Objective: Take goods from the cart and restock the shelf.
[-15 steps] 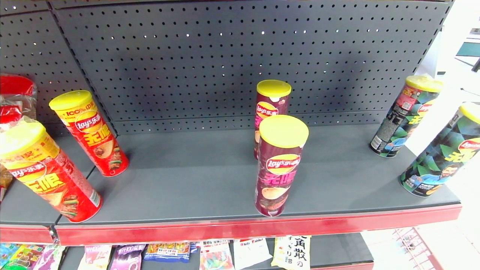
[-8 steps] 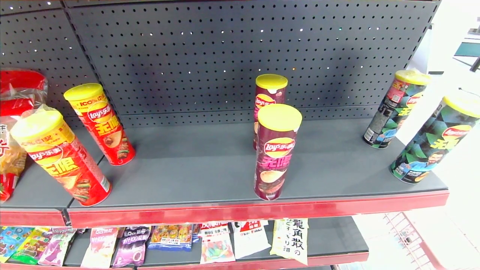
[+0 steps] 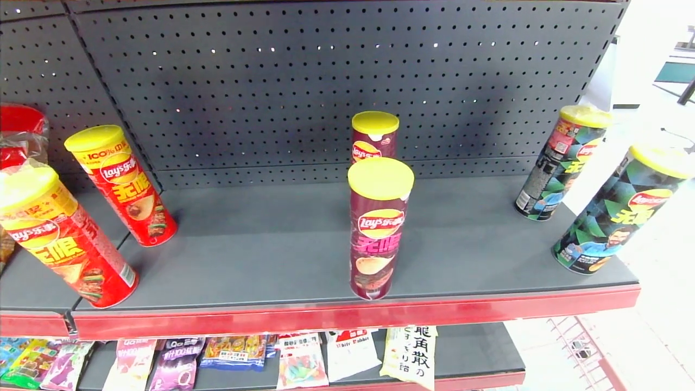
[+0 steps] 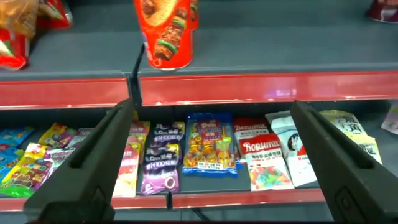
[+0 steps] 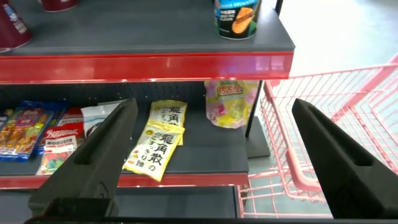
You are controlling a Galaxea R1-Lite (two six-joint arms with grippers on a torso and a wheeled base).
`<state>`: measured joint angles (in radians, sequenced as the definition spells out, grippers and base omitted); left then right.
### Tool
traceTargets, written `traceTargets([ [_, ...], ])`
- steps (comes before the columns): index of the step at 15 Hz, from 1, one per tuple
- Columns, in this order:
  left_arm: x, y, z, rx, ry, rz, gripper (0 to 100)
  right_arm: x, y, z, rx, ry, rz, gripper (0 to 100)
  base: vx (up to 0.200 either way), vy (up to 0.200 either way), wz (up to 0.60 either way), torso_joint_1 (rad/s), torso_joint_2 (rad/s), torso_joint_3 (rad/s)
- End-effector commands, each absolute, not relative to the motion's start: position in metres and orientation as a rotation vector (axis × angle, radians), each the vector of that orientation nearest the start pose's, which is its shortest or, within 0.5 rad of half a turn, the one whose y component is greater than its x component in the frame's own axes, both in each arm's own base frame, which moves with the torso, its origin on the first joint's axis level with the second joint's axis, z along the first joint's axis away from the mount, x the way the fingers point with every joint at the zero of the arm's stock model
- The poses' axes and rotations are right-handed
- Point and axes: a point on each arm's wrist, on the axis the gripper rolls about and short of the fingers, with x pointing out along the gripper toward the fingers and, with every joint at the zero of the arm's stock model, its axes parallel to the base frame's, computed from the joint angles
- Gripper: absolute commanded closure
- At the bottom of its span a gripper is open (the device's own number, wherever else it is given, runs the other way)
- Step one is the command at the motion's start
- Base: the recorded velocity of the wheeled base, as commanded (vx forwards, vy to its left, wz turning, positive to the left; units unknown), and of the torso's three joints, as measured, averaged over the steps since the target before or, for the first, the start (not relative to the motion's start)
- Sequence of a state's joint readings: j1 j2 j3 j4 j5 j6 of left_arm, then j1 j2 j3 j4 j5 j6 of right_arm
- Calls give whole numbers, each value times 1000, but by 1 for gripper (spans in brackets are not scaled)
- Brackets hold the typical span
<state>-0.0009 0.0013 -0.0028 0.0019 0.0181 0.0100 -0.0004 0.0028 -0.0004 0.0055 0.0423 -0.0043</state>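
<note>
I am seeing my left gripper (image 4: pixel 212 109) holding its two dark, flat, angular fingers wide apart with nothing between them. It is facing the glossy red lip of the shelf (image 4: pixel 261 87), with crinkly foil snack packets (image 4: pixel 208 146) lying on the tier below. My right gripper (image 5: pixel 214 104) is likewise spread and empty, and the pink wire cart (image 5: pixel 339 118) is standing just beside the shelf's end. Smooth cylindrical cans with yellow plastic lids are standing upright on the matte grey board: red cans (image 3: pixel 122 184), maroon cans (image 3: pixel 378 228) and dark patterned cans (image 3: pixel 562 163), all backed by a perforated metal panel (image 3: pixel 271 81).
</note>
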Motion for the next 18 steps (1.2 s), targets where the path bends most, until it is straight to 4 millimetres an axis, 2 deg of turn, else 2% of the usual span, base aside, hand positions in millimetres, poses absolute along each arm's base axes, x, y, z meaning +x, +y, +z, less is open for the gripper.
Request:
traceTargets([
  [1, -23, 0, 76, 9, -1, 18, 0, -23, 1, 75, -5, 4, 44, 0, 0, 0, 0, 0, 0, 0],
  [18, -23, 0, 76, 9, -1, 18, 0, -23, 1, 75, -6, 6, 45, 0, 0, 0, 0, 0, 0, 0],
])
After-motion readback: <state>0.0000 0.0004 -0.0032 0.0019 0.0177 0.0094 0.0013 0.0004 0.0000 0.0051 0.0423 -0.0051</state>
